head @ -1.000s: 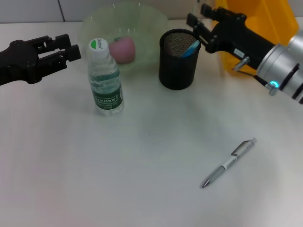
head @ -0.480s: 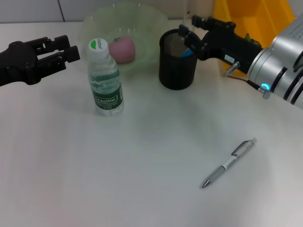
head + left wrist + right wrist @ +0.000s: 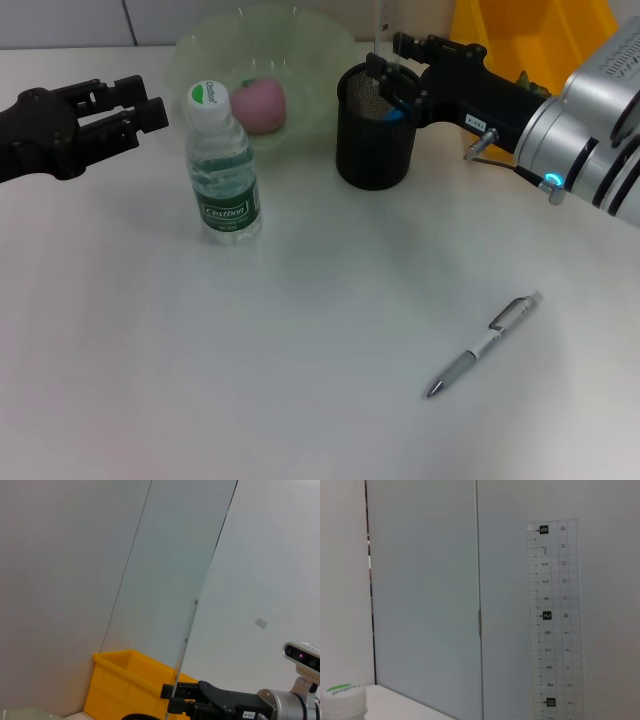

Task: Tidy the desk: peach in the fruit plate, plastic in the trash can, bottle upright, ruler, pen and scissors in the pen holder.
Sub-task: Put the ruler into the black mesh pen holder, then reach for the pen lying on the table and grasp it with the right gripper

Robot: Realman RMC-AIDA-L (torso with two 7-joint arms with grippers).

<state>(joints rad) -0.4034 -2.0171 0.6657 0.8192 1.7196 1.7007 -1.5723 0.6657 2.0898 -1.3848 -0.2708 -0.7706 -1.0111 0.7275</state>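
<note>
My right gripper point(image 3: 388, 72) is shut on a clear ruler point(image 3: 378, 28), holding it upright over the rim of the black mesh pen holder point(image 3: 374, 135). The ruler point(image 3: 555, 620) can be seen in the right wrist view, and it shows as a thin upright strip point(image 3: 186, 640) in the left wrist view. A blue scissors handle point(image 3: 398, 110) shows inside the holder. The pen point(image 3: 485, 345) lies on the table at the front right. The bottle point(image 3: 222, 170) stands upright. The peach point(image 3: 258, 105) lies in the pale green fruit plate point(image 3: 310, 40). My left gripper point(image 3: 145, 100) hangs open at the left. No plastic shows.
A yellow bin point(image 3: 540, 35) stands at the back right behind my right arm. The bottle's green-topped cap point(image 3: 342, 697) shows in the right wrist view. The table around the pen is bare white.
My right gripper has moved left with the ruler, from beside the pen holder to over its rim. The left arm, bottle and pen have not moved.
</note>
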